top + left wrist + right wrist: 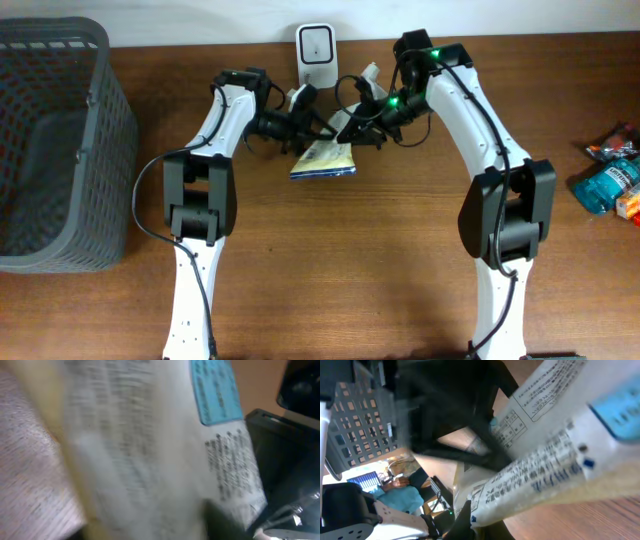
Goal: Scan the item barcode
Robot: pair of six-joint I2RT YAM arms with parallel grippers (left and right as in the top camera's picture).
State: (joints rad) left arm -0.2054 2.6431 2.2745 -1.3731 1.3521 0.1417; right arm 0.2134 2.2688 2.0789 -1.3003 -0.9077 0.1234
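Note:
The item is a white and yellow packet (322,160) with printed text and a blue label, held above the table between both arms. It hangs just in front of the white scanner (315,50) at the back edge. My right gripper (350,133) is shut on its upper right corner; in the right wrist view the packet (545,475) runs out from the pinching jaws (505,527). My left gripper (303,128) is at the packet's upper left edge. The left wrist view is blurred and filled by the packet (150,450), with one dark finger (225,525) against it. No barcode can be made out.
A large grey mesh basket (50,150) stands at the table's left side. Several snack packets (610,180) lie near the right edge. Cables loop between the two wrists close to the scanner.

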